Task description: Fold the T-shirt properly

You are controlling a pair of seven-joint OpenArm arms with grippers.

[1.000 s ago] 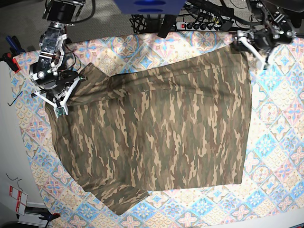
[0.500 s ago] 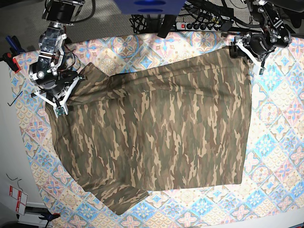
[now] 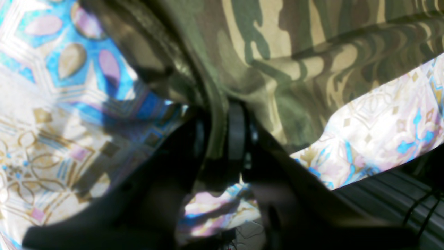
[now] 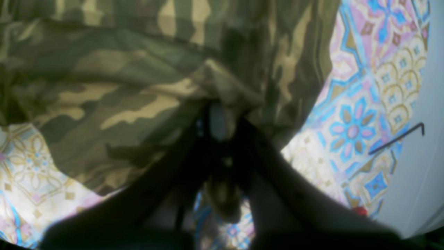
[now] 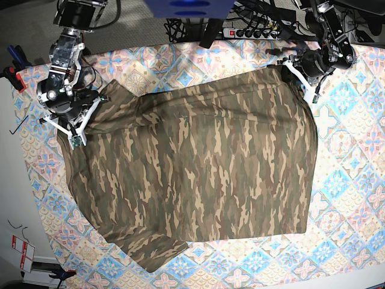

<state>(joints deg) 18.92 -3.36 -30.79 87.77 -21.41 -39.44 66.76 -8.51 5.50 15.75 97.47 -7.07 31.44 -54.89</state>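
I see the T-shirt (image 5: pixel 198 168) lying almost fully spread on the patterned cloth (image 5: pixel 349 180) that covers the bench, camouflage side up. No clean fold shows yet. I judge the task to be at its very start: both far corners are gripped, and every fold is left to do.

On the shirt's far corner, toward the power strip (image 5: pixel 258 31) at the back of the bench, my left gripper (image 5: pixel 301 72) has its fingers (image 3: pixel 236 135) pressed together on the hem. In the left wrist view the hem edge runs between the two dark pads, and the fabric beside it lifts into a ridge.

On the shirt's opposite far corner, beside the sleeve, my right gripper (image 5: pixel 81 123) sits low over the fabric. In the right wrist view its fingers (image 4: pixel 218 121) pinch a bunched pleat of the shirt (image 4: pixel 121 86), with cloth draped away on both sides. A small hex key (image 4: pixel 399 137) lies on the cloth just outside that corner.

Both arms reach in from the back of the bench, wrists bent downward over the shirt's far edge.
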